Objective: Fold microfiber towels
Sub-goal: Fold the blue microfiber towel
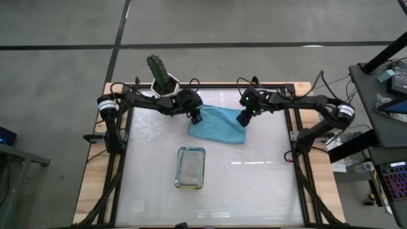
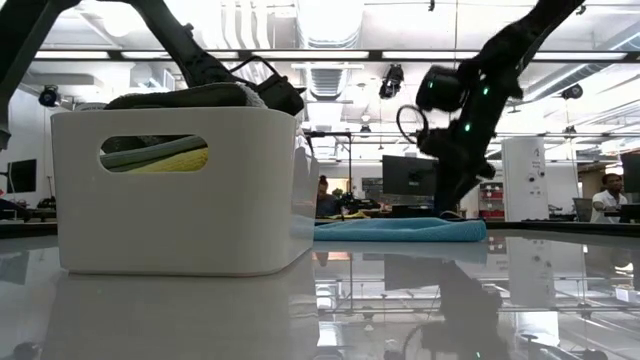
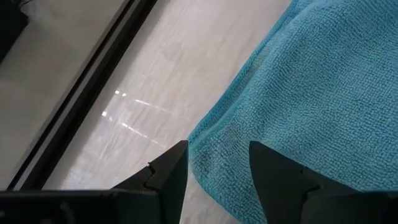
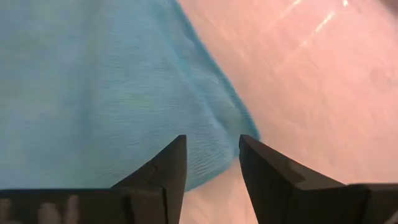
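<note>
- White tray (image 2: pixel 175 190) sits nearest the low camera, with yellow and grey towels (image 2: pixel 160 155) inside.
- Teal towel (image 1: pixel 218 124) lies flat at the table's far middle.
- Left gripper (image 1: pixel 196 116) is at its left far corner, right gripper (image 1: pixel 244 117) at its right far corner; both are spread, nothing held.
- Looks like the pre-grasp step of the fold.
- Next: pinch both corners, then carry them toward the near edge.

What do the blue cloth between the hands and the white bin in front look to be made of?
Blue towel: soft looped microfiber by its nubby, matte pile and limp folds. White bin: probably moulded plastic, with smooth, faintly glossy walls and a cut-out handle slot. The left hand and right hand are both open at the towel's edges.
</note>
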Controlling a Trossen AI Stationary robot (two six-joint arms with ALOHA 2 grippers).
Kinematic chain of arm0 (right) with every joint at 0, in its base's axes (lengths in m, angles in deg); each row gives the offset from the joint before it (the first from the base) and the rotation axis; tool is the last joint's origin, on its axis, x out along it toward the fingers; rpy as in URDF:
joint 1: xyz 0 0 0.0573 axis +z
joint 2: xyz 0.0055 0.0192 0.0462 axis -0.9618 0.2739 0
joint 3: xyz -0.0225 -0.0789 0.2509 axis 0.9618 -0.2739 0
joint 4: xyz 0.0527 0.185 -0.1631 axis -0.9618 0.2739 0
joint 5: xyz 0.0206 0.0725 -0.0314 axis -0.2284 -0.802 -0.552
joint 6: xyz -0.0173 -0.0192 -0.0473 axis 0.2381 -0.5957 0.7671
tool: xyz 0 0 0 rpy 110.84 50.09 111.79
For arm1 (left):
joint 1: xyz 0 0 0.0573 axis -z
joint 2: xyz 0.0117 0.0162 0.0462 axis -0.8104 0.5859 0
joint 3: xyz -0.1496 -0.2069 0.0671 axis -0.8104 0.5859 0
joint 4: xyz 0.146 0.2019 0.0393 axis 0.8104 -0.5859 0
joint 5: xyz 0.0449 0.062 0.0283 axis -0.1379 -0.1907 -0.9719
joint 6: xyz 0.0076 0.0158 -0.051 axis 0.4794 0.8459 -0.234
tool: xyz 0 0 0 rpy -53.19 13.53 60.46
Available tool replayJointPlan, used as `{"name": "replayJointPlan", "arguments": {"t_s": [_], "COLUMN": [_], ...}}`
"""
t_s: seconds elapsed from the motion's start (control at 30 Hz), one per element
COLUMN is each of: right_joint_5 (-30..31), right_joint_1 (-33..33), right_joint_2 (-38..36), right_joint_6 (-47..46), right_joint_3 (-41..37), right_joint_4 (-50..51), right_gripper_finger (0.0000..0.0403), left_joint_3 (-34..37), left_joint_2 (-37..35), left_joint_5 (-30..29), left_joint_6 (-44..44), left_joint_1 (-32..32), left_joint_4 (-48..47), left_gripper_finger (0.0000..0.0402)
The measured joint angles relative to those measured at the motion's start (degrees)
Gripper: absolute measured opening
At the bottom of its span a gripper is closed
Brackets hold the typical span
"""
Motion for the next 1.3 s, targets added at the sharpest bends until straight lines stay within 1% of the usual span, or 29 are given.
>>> {"name": "replayJointPlan", "arguments": {"t_s": [0.2, 0.33, 0.43, 0.67, 0.73, 0.97, 1.17, 1.3], "right_joint_5": [-0.2, -0.12, -0.06, 0.49, 0.48, 0.72, 5.49, 5.68], "right_joint_1": [-0.78, -0.8, -0.78, -0.8, -0.8, -0.8, -0.8, -0.8], "right_joint_2": [6.83, 9.22, 9.07, 5.75, 5.15, 3.53, 3.61, 3.76], "right_joint_6": [2.88, 3.12, 2.9, 2.86, 2.76, 3.91, 5.46, 5.18], "right_joint_3": [0.09, 0.52, 0.53, 0.38, 0.38, 1.19, 1.96, 1.96], "right_joint_4": [-2.73, -3.11, -3.01, -2.0, -1.85, -0.69, -0.61, -0.64], "right_gripper_finger": [0.0139, 0.0129, 0.0104, 0.0025, 0.0013, 0.0013, 0.0013, 0.0013], "left_joint_3": [0.02, 0.05, 0.04, 0.7, 0.92, 1.22, 1.22, 1.22], "left_joint_2": [0.0, 0.0, 0.02, 0.11, 0.11, 0.17, 0.17, 0.17], "left_joint_5": [0.14, 0.15, 0.17, -0.25, -0.88, -2.65, -3.26, -3.28], "left_joint_6": [-0.07, -0.09, -0.11, -0.2, -0.21, -0.22, -0.21, -0.22], "left_joint_1": [0.0, 0.0, 0.0, -0.04, -0.04, -0.11, -0.15, -0.19], "left_joint_4": [0.25, 0.42, 0.5, 1.57, 1.45, 1.51, 1.51, 1.51], "left_gripper_finger": [0.0155, 0.0155, 0.0155, 0.0155, 0.0155, 0.0155, 0.0155, 0.0155]}}
